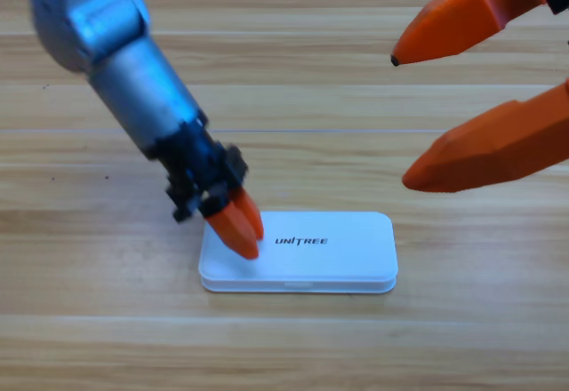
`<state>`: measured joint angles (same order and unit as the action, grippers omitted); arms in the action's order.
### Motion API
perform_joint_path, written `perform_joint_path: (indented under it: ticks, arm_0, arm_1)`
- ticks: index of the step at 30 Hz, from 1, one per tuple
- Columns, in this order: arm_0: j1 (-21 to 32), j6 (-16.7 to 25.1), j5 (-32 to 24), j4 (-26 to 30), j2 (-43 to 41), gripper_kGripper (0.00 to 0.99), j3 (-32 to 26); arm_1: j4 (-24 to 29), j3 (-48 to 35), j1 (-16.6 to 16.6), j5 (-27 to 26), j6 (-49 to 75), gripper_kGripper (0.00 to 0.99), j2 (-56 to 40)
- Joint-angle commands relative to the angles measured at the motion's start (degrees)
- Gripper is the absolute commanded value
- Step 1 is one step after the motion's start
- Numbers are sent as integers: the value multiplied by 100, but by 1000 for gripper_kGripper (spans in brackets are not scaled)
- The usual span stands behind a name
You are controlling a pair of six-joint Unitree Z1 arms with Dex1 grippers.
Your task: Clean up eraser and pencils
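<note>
White case (311,253) lies flat on the wooden table (107,338), low centre of the high view, long side running left to right. Lid is down; the seam runs along the near edge. "UNITREE" printed in dark letters on the lid, at the middle.

Left arm (124,62) comes in from the upper left corner, grey and angled down toward the case. Left claw (240,228) sits at the case's left end, its orange jaws pressed together with no gap showing between them, tips resting on the lid near the left edge. Nothing is held between the jaws. Black wrist housing sits just above and left of the jaws, over bare table beside the case.

Right claw (404,115) is at the upper right edge, large and partly cut off by the frame. Two orange jaws point left, spread wide, a broad band of table showing between them. Upper jaw ends in a small dark tip. Lower jaw tip hangs above and to the right of the case, apart from it. Nothing between these jaws either.

Eraser and pencils: not visible anywhere on the table. With the lid shut, what is inside the case cannot be told.

Table grain runs left to right; pale plank lines cross the view above the case.
</note>
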<state>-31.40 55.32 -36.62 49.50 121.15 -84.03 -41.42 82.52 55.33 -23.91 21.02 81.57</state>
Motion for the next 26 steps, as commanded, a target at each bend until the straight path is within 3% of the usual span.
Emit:
perform_joint_path:
  ticks: [1,8,12,16,26]
  arm_0:
    - [-297,-496,-109,306,-1823,990,230]
    - [-639,-1076,6,411,-3994,990,687]
    - [-885,-1261,129,86,-4794,989,1091]
    - [-938,-1287,137,-309,-5040,990,1522]
    - [-947,-1472,190,-362,-4926,990,1592]
  arm_1:
    - [64,-175,39,-52,-63,931,-1]
    - [64,-175,39,-52,-72,931,8]
    - [64,-175,39,-52,-72,931,8]
    - [55,-184,39,-52,-72,931,8]
    - [64,-184,39,-52,-72,931,-1]
